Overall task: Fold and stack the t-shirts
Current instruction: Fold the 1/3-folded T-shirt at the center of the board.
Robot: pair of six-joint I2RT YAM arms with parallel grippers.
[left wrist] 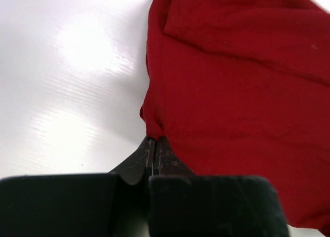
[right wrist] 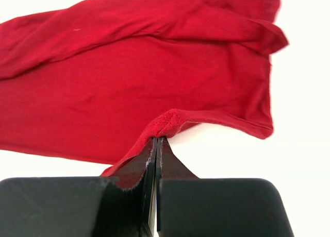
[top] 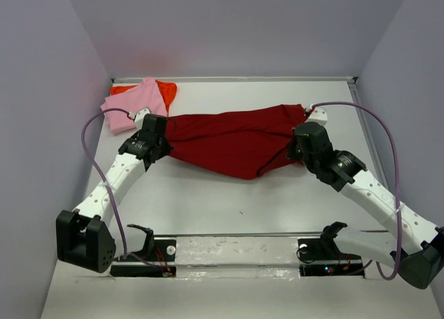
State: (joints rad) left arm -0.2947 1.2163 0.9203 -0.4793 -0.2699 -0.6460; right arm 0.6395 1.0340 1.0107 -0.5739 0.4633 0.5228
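The dark crimson t-shirt point(top: 236, 140) lies spread between both grippers on the middle of the table. My left gripper point(top: 161, 133) is shut on its left edge; the left wrist view shows the cloth point(left wrist: 237, 92) pinched at the fingertips point(left wrist: 154, 140). My right gripper point(top: 300, 140) is shut on its front edge, near the right end; the right wrist view shows the hem point(right wrist: 170, 118) bunched at the fingertips point(right wrist: 158, 140). The light pink t-shirt point(top: 135, 105) lies folded at the back left on top of the orange-red t-shirt point(top: 165, 91).
Grey walls enclose the table point(top: 229, 201) on the left, back and right. Purple cables point(top: 97, 135) loop over both arms. A metal rail with the arm bases point(top: 236, 253) runs along the near edge.
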